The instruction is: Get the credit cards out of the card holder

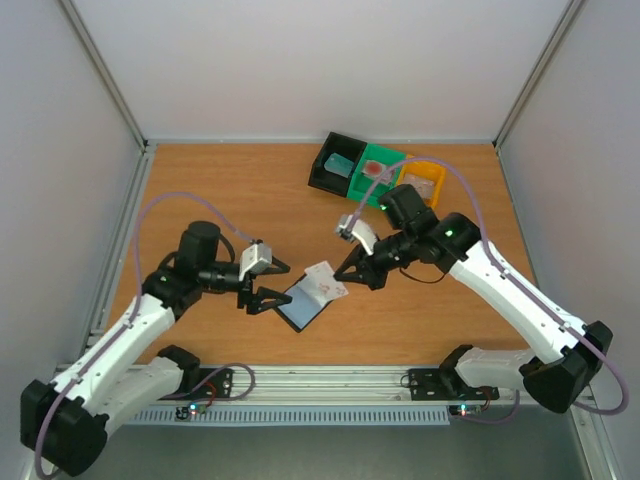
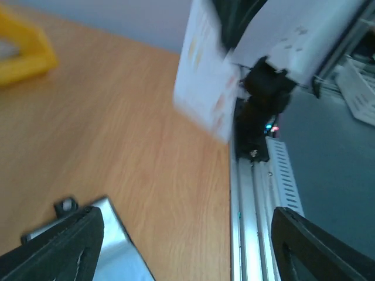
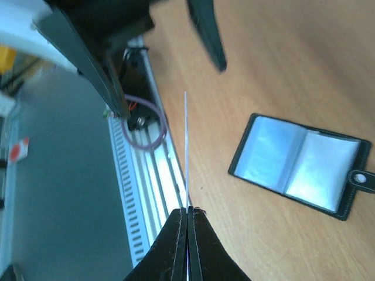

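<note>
- The right end effector [image 3: 187,218] is closed on the whitish credit card [image 3: 186,146], lifting it edge-up clear of the card holder [image 3: 299,167].
- The left end effector [image 1: 270,287] stands open just left of the card holder, which lies spread open on the tabletop [image 1: 200,190], near centre.
- At the back, just right of centre, the black tray [image 1: 322,172] holds a teal card [image 1: 340,165] and the green tray [image 1: 385,153] a red card [image 1: 375,171]; nothing appears to obstruct the way there.

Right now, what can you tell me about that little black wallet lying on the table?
The card holder is a small black book-style wallet, lying open and flat on the wooden table, inside facing up. Two glossy pale blue-grey pockets sit side by side; no card shows in them. A small tab with a round snap sticks out from one edge. Nothing grips it: the open left gripper hovers just beside it.
</note>
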